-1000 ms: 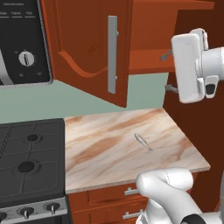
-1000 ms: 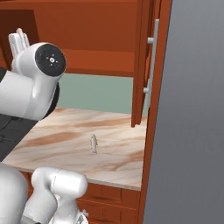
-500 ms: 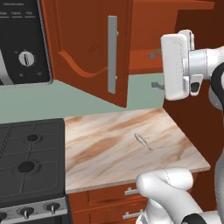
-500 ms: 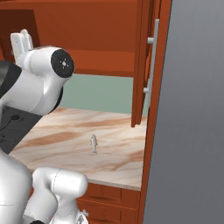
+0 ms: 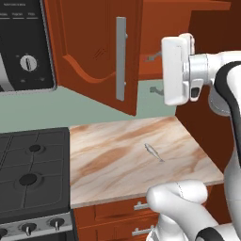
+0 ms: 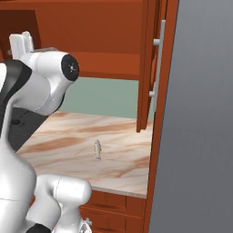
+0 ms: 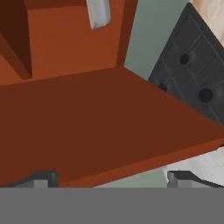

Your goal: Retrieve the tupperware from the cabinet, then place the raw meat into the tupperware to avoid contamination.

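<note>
Fingers spread wide and holding nothing, my gripper [image 7: 109,179] points at the inner face of the open left cabinet [image 5: 94,47] door, whose red-brown panel spans most of the hand view. In the left base view my hand sits at about 2 o'clock, level with the open cabinet's lower edge; the left door hangs open at 12 o'clock, its grey bar handle [image 5: 121,59] vertical. The tupperware shows in part at the top of the hand view, grey-white, inside the open cabinet. It should be light, rigid and smooth, best pinched across its short walls. The raw meat [image 5: 153,151] lies on the marble counter [image 5: 113,164] at about 5 o'clock, thin, probably slippery, best taken across its middle.
</note>
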